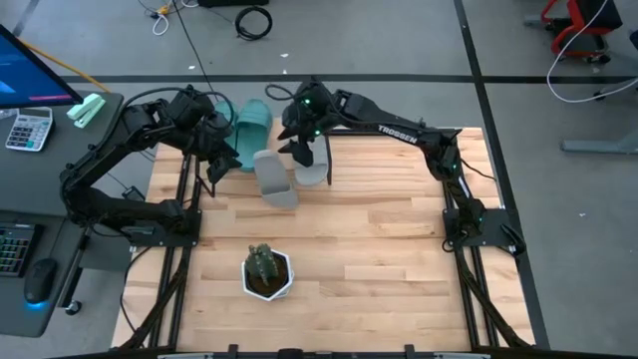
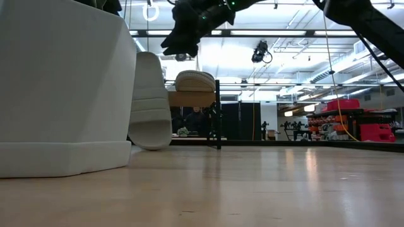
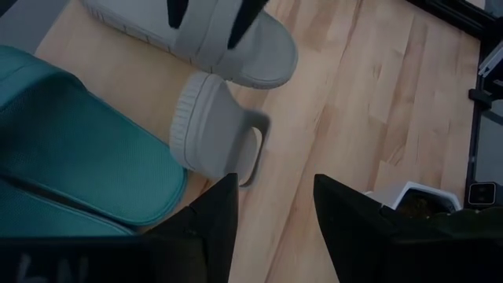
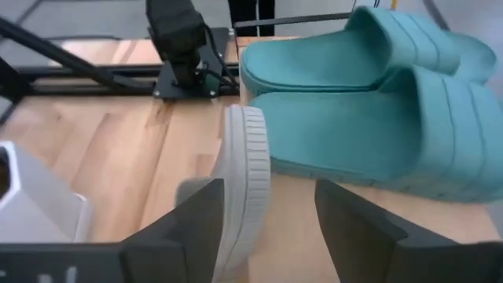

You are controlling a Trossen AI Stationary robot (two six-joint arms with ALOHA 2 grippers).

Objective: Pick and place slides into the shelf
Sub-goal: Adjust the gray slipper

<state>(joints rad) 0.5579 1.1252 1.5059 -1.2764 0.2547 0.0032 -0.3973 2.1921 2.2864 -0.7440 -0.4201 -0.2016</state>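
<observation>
Nearest: small potted plant in a white pot (image 1: 267,271), mid-table on the large wooden tabletop (image 1: 379,249), not part of the job.

Beyond it: one light grey rubber slide (image 1: 275,179), not yet shelved. Stands on edge, tipped against the near edge of the low shelf with the light wooden top board and black metal legs (image 2: 189,99); strap side faces the pot in the low view. Toe end on the tabletop, upper end touching the board.

On the shelf top: second light grey rubber slide (image 2: 194,81), lying flat, just right of the leaning one. Left of it, two teal green rubber slides (image 4: 369,63) (image 4: 393,134) side by side, touching, straps up. Three of four placed, by my read; bare board looks left between the teal pair and the flat grey one.

Right gripper (image 4: 267,220) hangs over the shelf, above the flat grey slide, fingers part open, nothing between them. Left gripper (image 3: 271,212) hangs at the shelf's left end above the teal pair, fingers likewise part open and empty.

Step in hand: fetching the last slide. Next move likely: drop a gripper onto the leaning grey slide, pinch its raised edge or strap, lift clear of the board edge, lay flat in the gap. Risk: slide tipping over onto the tabletop at first touch, or nudging the shelved neighbours.
</observation>
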